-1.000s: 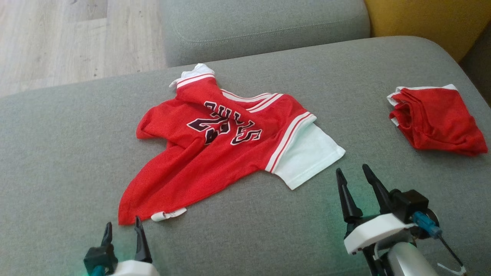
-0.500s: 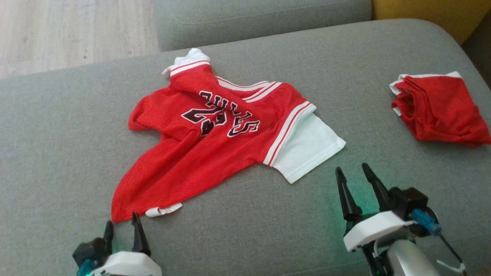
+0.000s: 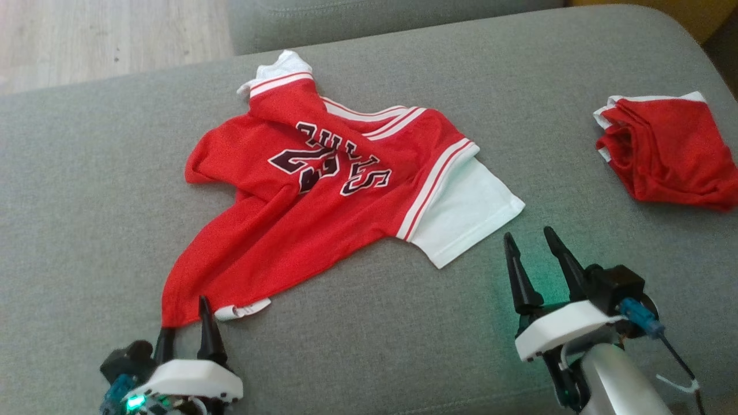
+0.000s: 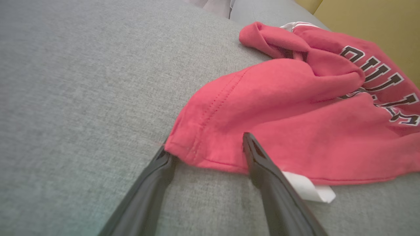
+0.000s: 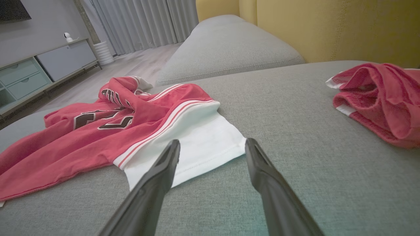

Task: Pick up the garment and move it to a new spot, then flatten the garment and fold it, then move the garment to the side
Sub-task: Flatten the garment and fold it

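Left pincer (image 3: 184, 314) has crept to the jersey (image 3: 323, 202) hem corner, gaping empty like right pincer (image 3: 527, 232).

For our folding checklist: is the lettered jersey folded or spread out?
Spread out, not folded: the jersey lies open, lettering showing, with creases across it.

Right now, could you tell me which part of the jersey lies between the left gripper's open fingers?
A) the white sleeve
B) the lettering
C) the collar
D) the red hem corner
D: in the left wrist view the left gripper is open, with the red hem corner of the jersey between its two fingers, beside the small white tag.
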Available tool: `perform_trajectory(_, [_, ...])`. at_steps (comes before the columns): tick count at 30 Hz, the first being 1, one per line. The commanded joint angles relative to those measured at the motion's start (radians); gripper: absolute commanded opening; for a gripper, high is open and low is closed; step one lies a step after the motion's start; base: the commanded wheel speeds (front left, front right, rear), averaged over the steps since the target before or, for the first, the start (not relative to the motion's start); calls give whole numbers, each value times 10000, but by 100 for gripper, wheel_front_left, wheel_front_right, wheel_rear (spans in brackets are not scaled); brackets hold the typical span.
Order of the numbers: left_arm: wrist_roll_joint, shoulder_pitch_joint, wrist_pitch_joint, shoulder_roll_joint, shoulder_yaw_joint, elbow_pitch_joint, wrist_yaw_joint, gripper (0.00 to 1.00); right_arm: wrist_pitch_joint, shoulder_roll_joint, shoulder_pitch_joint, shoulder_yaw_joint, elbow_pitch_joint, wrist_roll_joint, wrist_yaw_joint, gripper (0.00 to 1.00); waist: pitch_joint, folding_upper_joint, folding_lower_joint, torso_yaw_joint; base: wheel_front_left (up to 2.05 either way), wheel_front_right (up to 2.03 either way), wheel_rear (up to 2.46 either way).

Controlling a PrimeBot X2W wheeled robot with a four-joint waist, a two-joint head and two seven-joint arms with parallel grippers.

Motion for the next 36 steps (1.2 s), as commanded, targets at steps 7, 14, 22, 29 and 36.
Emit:
perform_trajectory(7, [87,-426,16,87,-61,-107,24,0,-67,3,-714,-97,104,184,37,100,383,-1,-1,32,0,0,0])
perform_trajectory(14, [313,-679,16,87,-497,-416,6,0,-67,3,-1742,-552,1279,479,37,100,913,-1,-1,412,0,0,0])
perform_trajectory(22, [492,-1019,16,87,-1111,-572,-13,0,-67,3,-2702,-928,2736,124,37,100,1453,-1,-1,801,0,0,0])
perform_trajectory(29, [571,-1131,16,87,-1288,-620,48,0,-67,3,-2622,-762,3864,63,37,100,1595,-1,-1,910,0,0,0])
perform_trajectory(36, [570,-1157,16,87,-1201,-709,113,0,-67,3,-2433,463,4450,1125,37,0,1619,-1,-1,973,0,0,0])
